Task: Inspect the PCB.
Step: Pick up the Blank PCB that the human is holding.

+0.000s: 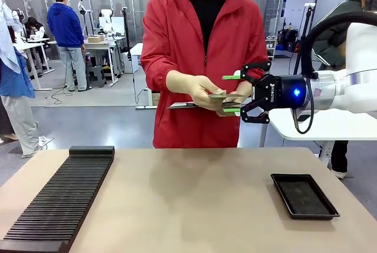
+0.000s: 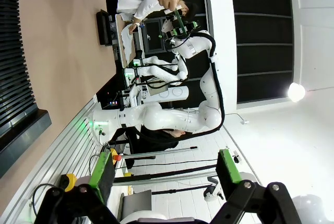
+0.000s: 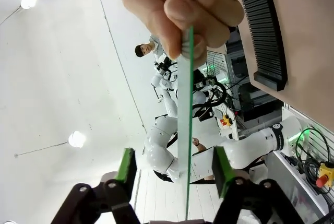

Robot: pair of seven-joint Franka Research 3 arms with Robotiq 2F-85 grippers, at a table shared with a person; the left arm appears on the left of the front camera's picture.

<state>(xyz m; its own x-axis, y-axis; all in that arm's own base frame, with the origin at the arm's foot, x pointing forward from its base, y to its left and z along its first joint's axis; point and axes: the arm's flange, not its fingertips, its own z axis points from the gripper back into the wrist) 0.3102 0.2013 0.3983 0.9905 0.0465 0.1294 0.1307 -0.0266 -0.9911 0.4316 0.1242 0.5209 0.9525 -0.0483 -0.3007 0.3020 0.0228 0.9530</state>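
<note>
Two black things lay on the table (image 1: 194, 206): a slotted rack (image 1: 59, 200) along its left side and a shallow tray (image 1: 304, 196) near its right edge. The left gripper (image 2: 165, 153) stood wide, with nothing between its green pads, looking along the table's rack end. Above the table's far edge, the right gripper (image 1: 225, 94) reached in from the right with its jaws apart, one pad above and one below the circuit board (image 3: 186, 130), neither touching it. The board lay flat and level, well above the table. Its far end was pinched in the hands (image 1: 203, 91) of a person in a red jacket (image 1: 177, 40) standing behind the table.
</note>
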